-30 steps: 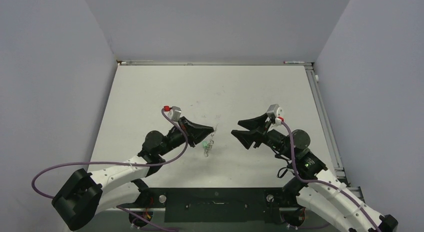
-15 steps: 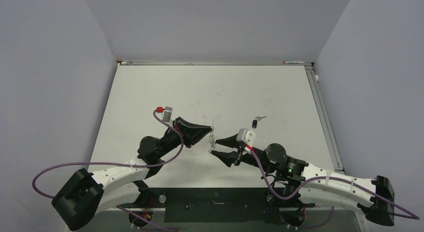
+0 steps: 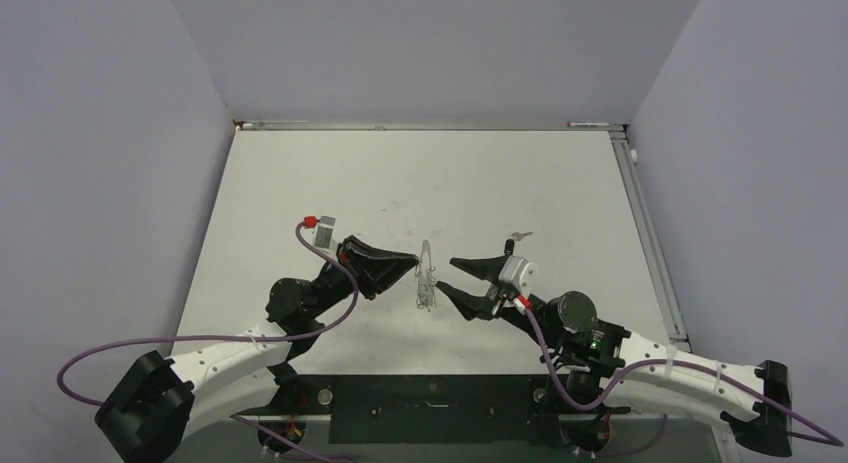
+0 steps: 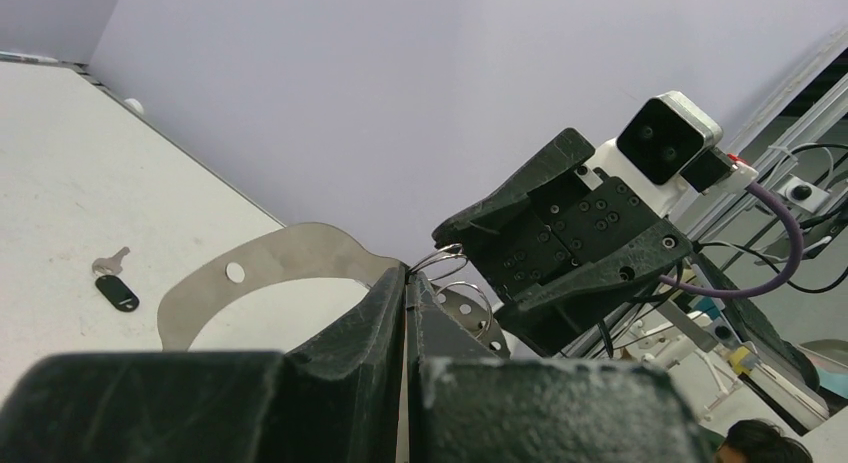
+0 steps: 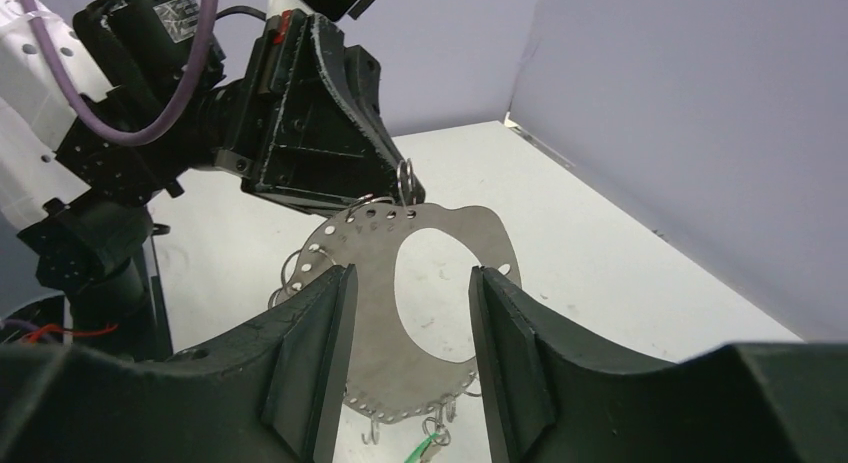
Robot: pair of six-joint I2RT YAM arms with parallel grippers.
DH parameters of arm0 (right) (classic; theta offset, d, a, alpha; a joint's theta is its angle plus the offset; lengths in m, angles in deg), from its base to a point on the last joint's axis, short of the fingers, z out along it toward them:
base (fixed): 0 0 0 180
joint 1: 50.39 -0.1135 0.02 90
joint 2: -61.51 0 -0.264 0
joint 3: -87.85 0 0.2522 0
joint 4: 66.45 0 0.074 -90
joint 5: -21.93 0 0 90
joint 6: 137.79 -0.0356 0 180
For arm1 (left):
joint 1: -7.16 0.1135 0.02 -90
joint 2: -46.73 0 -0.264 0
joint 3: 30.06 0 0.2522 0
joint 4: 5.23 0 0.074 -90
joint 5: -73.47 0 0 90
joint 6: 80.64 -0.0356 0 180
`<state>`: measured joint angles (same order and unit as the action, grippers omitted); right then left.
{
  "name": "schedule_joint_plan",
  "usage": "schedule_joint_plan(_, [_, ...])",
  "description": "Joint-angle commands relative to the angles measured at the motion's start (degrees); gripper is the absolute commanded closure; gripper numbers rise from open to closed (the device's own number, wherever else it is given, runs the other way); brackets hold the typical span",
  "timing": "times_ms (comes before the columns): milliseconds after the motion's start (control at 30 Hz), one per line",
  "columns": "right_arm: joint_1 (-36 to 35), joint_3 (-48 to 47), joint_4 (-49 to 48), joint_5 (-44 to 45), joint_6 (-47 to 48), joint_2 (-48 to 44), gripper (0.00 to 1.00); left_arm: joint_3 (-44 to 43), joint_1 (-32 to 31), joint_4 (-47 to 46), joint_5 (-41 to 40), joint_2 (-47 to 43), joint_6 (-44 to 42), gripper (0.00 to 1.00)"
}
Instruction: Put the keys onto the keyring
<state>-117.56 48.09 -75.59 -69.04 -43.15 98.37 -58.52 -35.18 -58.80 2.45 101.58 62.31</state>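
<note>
The keyring [image 3: 426, 275] is a thin silver loop with punched holes, small wire rings and a green tag [image 5: 420, 448], held off the table. My left gripper [image 3: 415, 264] is shut on its edge; the left wrist view shows the fingertips [image 4: 406, 275] pinching the keyring [image 4: 290, 258]. My right gripper [image 3: 447, 275] faces it from the right, open, with nothing between its fingers. In the right wrist view the keyring [image 5: 372, 283] hangs just beyond the right gripper [image 5: 410, 278]. One of the keys [image 3: 510, 246], black-headed, lies on the table behind the right gripper, and shows again as the key [image 4: 118, 291].
The white table [image 3: 330, 183] is walled on three sides by grey panels. A metal rail [image 3: 650, 233] runs along its right edge. A black base plate [image 3: 430, 403] sits between the two arm mounts at the near edge.
The right arm swung down and left from its raised spot, reached the keyring, then eased back slightly, uncovering the black-headed key. The left gripper drifted a little left, still holding the keyring.
</note>
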Motion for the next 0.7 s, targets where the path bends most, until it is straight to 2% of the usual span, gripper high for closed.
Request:
schedule_joint_plan(0, [-0.2, -1.6, -4.9, 3.9, 3.1, 1.0, 0.56, -0.7, -0.3, -5.1, 1.5, -0.4, 2.0, 1.0])
schedule_joint_plan(267, [-0.2, -3.2, -8.7, 2.3, 4.2, 6.4, 0.63, -1.0, -0.8, -4.8, 1.2, -0.6, 2.8, 1.0])
schedule_joint_plan(667, [-0.9, -4.5, -11.2, 2.4, 5.8, 10.0, 0.7, -0.8, -2.3, -4.3, 0.0, -0.2, 2.7, 1.0])
